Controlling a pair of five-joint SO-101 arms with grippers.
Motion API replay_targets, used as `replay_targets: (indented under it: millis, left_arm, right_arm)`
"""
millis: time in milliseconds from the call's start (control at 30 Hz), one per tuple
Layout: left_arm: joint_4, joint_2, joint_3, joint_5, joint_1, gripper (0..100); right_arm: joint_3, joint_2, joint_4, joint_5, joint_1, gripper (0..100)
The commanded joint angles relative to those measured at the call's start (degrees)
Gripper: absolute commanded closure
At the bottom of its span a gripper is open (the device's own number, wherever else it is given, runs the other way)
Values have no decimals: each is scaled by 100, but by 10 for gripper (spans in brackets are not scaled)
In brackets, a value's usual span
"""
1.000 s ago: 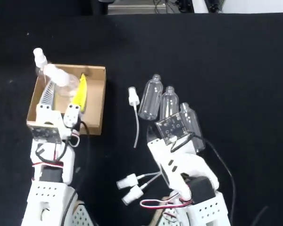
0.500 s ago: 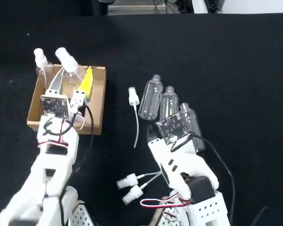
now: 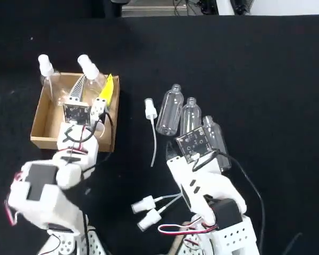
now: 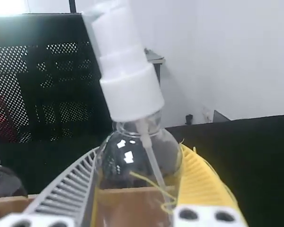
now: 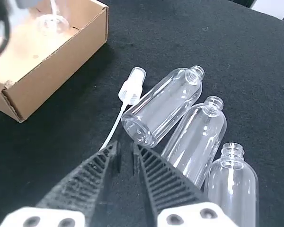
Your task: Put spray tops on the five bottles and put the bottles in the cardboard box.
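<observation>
The left gripper is clenching a capped bottle upright at the far side of the box, in the upper left of the high view. A second capped bottle is standing in the box's far left corner. The right gripper is hanging slightly parted and empty near three open bottles lying at centre. A loose top is lying just left of them, and two more tops at lower centre.

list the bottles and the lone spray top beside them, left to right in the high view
capped bottle in the cardboard box → second capped bottle, held by the left end effector → loose spray top → first open bottle → second open bottle → third open bottle
</observation>
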Motion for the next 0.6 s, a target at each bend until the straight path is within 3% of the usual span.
replay_targets:
  millis: [0,567]
  left_arm:
    - [-308,492,-655,9,40,970]
    - [-308,1960,-1684,-44,31,967]
  right_arm:
    - [-84,-110,-79,-35,70,976]
    - [-84,-110,-79,-35,70,975]
